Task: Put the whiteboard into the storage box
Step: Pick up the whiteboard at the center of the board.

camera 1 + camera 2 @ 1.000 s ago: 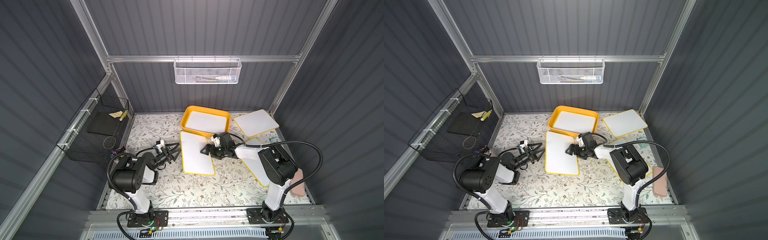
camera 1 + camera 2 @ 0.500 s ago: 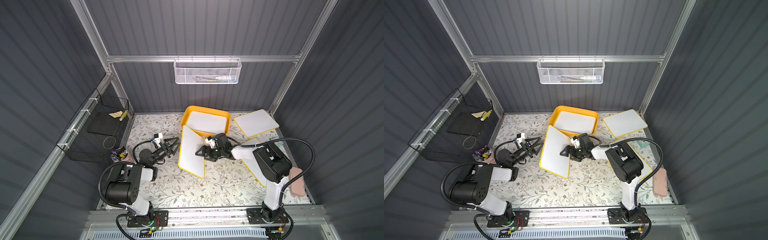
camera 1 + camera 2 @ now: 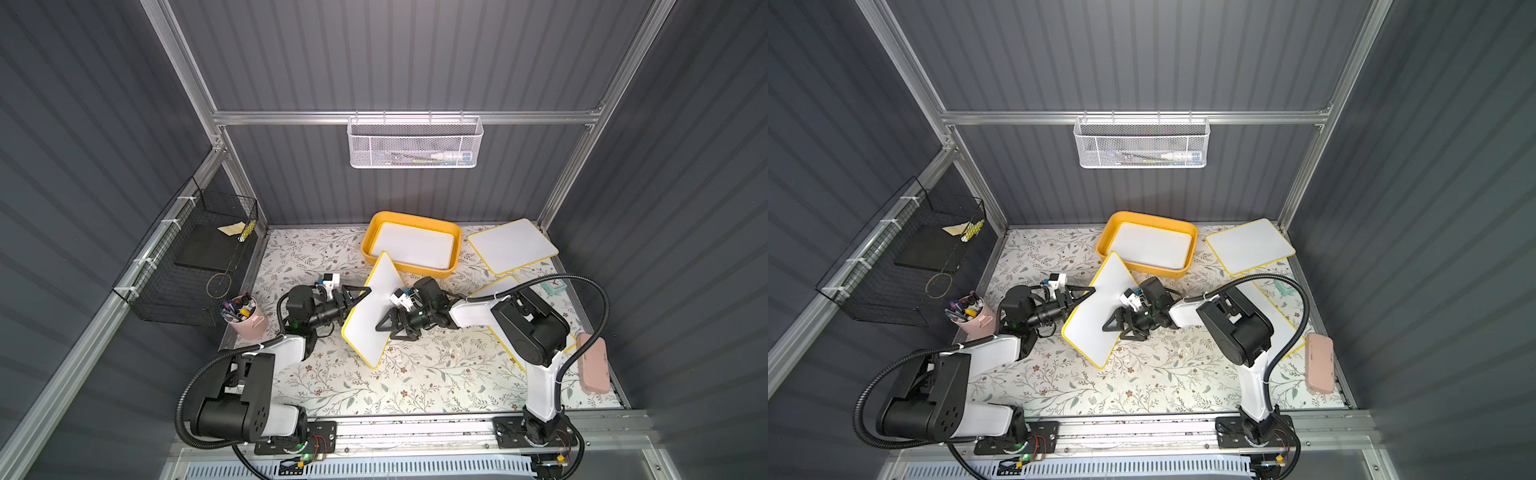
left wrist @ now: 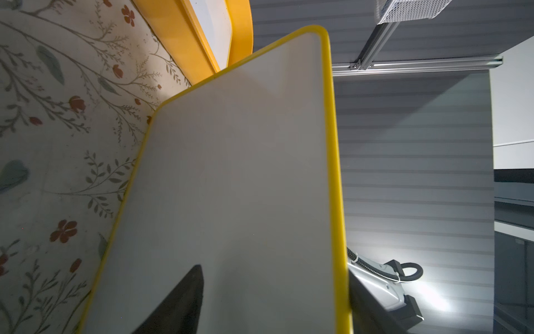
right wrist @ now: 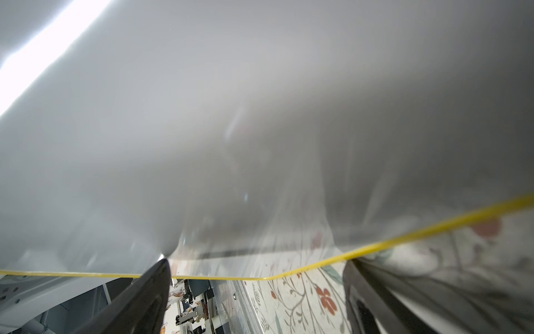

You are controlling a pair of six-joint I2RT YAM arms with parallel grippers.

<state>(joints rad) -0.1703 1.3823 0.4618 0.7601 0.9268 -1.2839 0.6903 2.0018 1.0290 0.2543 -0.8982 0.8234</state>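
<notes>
Whiteboard (image 3: 374, 316) stands tilted on its lower edge on the worktop (image 3: 415, 382), top corner at the storage box (image 3: 409, 219) near rim, left gripper (image 3: 360, 298) open astride one edge, right gripper (image 3: 390, 332) open against its face, open worktop nearer the arm bases.

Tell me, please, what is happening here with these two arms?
A whiteboard stands tilted on its edge on the table, between both arms. The right gripper, jaws open, rests against one face. The left gripper, also open, straddles its yellow rim. The storage box behind already holds another board. The tilted whiteboard is not yet inside.
</notes>
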